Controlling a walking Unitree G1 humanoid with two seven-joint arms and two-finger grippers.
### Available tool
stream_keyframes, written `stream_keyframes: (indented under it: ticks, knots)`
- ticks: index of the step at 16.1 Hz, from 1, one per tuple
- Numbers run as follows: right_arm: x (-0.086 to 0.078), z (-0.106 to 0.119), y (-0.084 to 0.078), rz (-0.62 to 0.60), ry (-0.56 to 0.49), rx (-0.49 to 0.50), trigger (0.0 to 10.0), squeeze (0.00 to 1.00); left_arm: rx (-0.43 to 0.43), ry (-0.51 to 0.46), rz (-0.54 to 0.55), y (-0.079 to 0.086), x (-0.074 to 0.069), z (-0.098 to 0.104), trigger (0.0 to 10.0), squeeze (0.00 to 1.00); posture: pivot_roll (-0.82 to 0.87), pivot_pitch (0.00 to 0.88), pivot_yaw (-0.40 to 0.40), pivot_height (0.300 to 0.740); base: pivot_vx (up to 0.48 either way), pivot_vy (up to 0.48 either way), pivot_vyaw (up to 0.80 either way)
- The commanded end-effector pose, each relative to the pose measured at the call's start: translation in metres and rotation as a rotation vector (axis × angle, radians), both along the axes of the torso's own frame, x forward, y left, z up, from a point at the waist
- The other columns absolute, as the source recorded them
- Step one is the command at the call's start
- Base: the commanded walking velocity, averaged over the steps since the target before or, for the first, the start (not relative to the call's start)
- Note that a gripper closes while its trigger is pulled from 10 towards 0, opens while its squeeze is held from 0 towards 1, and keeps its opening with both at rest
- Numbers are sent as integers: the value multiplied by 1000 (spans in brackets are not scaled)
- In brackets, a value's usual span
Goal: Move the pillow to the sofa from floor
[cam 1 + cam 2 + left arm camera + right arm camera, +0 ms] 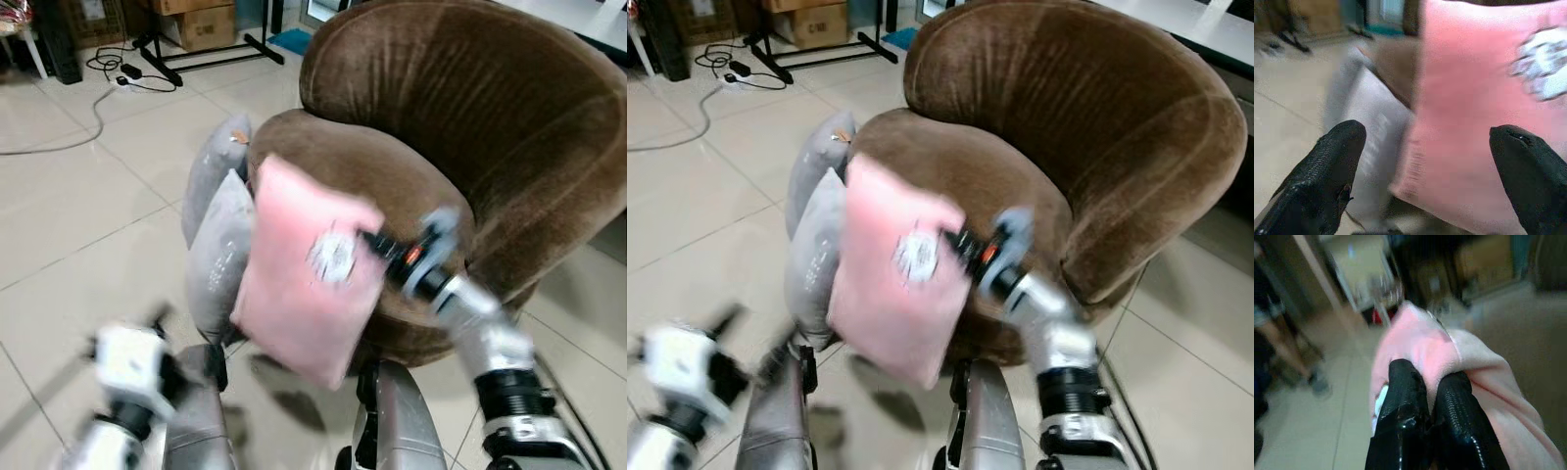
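Observation:
A pink pillow with a white patch hangs in the air in front of the brown round sofa. My right gripper is shut on the pillow's upper right corner, and the cloth bunches between its black fingers. My left gripper is open, low at the left, its fingertips apart with the pink pillow just beyond them and not held. The pillow's bottom edge is off the floor.
Two grey pillows lean against the sofa's left front, behind the pink one. Cables, a stand base and cardboard boxes lie at the far left. A person's legs stand on the tiled floor.

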State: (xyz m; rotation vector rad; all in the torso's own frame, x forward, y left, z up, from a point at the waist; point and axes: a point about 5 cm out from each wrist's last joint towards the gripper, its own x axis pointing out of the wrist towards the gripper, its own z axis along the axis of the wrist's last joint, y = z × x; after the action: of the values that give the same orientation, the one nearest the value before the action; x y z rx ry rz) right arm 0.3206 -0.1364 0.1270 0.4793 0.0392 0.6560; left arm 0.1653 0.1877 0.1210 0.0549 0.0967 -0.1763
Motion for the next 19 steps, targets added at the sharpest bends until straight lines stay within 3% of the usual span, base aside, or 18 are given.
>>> stream_keyframes:
  ticks: [1,2,4,6,8,10,13,15,17,19]
  knots:
    - [4,43,-11,-90,-126,34,0,0,11,-39,20,-10,11,9,10000,0,112,0,-167,521,0,0,0]
    - [3,51,-10,-137,-135,8,10000,0,37,-65,27,-13,17,14,10000,0,110,0,-167,521,0,0,0]
    - [-7,68,-4,-209,-170,-21,10000,0,111,-139,36,-17,29,29,10000,0,100,0,-166,521,0,0,0]
    - [-17,43,1,-340,-77,-243,10000,0,164,-204,99,-17,47,37,10000,0,79,0,-155,526,0,0,0]
    - [-17,33,4,-400,-12,-232,10000,0,210,-193,127,-19,62,29,10000,0,61,0,-139,546,0,0,0]
    - [-14,37,5,-424,-3,-219,10000,0,188,-194,138,-19,70,30,10000,0,60,0,-135,571,0,0,0]
    - [-11,36,6,-465,-45,-347,10000,0,238,-208,130,-16,86,27,10000,0,52,0,-109,596,0,0,0]
    - [-8,44,-1,-500,-65,-310,10000,0,213,-248,119,-14,94,40,10000,0,61,0,-77,611,0,0,0]
    - [-8,44,-4,-523,-65,-307,10000,0,228,-250,88,-11,99,41,10000,0,45,0,-48,631,0,0,0]
    - [-11,45,-7,-543,-51,-227,10000,0,229,-255,78,-12,102,42,10000,0,41,0,-21,646,0,0,0]
